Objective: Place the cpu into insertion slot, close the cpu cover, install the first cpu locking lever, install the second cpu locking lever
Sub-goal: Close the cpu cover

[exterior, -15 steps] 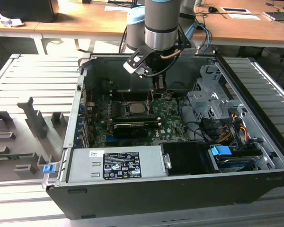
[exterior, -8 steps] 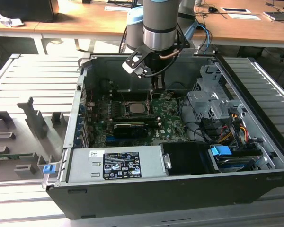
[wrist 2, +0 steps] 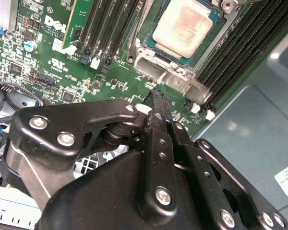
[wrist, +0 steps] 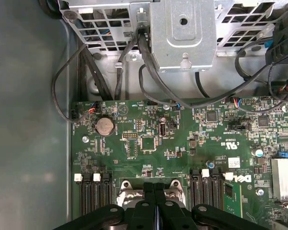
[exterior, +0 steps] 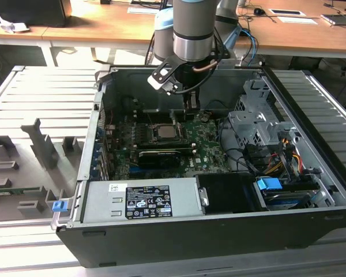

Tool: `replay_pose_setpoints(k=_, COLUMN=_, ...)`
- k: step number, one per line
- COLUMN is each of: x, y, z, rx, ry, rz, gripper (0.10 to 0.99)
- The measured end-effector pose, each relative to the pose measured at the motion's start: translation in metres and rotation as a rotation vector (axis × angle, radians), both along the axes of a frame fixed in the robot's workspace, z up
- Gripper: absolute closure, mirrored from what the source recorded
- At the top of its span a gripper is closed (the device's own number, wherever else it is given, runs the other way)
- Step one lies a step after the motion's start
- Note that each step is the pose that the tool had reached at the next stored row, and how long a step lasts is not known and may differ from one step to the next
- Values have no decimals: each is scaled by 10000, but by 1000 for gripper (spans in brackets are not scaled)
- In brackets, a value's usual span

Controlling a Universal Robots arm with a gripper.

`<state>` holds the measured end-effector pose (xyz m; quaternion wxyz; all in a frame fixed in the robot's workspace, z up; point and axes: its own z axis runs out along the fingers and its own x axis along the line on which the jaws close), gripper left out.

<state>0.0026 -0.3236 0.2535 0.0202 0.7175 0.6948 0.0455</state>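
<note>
The claw (wrist 2: 156, 98) is clenched, its two black fingers pressed flat together with nothing visible between them. Its tip hangs just over the metal edge of the cpu cover (wrist 2: 175, 79), on the side of the insertion slot (wrist 2: 206, 45) nearest the grey drive cage. A narrow closed tip like this suits pushing on a thin tab or bar rather than carrying a chip, so I judge the work is at the cover or a lever. The cpu (wrist 2: 187, 24) already lies in the insertion slot, pale top up, and the cover's grey frame stands tilted open beside it. A thin metal lever (wrist 2: 133, 45) runs along one side of the insertion slot. I cannot tell whether it is latched, or whether the tip actually touches the cover or hovers just above. In the first wrist view the claw's (wrist: 153, 194) own linkage hides most of the insertion slot, leaving bare the green motherboard (wrist: 149, 124) beyond it and the grey drive cage (wrist: 182, 33) farther off. In the exterior view the arm's wrist hangs over the open computer case (exterior: 219, 231), and the insertion slot there is too small to read the second lever.
</note>
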Motion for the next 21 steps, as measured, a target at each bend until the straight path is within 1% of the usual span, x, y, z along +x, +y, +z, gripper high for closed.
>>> replay_pose_setpoints(k=8, x=-23, y=0, z=0, rx=1, ry=0, rz=1, gripper=980)
replay_pose_setpoints(k=12, x=-61, y=0, z=-8, rx=1, ry=-1, rz=1, gripper=980)
replay_pose_setpoints(k=15, x=-75, y=0, z=-55, rx=0, ry=0, rz=0, gripper=980)
replay_pose_setpoints(k=16, x=-81, y=0, z=-85, rx=-1, ry=4, rz=0, gripper=980)
replay_pose_setpoints(k=18, x=-104, y=0, z=-108, rx=1, ry=7, rz=43, gripper=980)
replay_pose_setpoints(k=19, x=-134, y=0, z=-119, rx=5, ry=15, rz=101, gripper=980)
replay_pose_setpoints(k=20, x=-180, y=-1, z=-126, rx=6, ry=42, rz=118, gripper=980)
replay_pose_setpoints(k=21, x=-211, y=0, z=-131, rx=9, ry=98, rz=122, gripper=980)
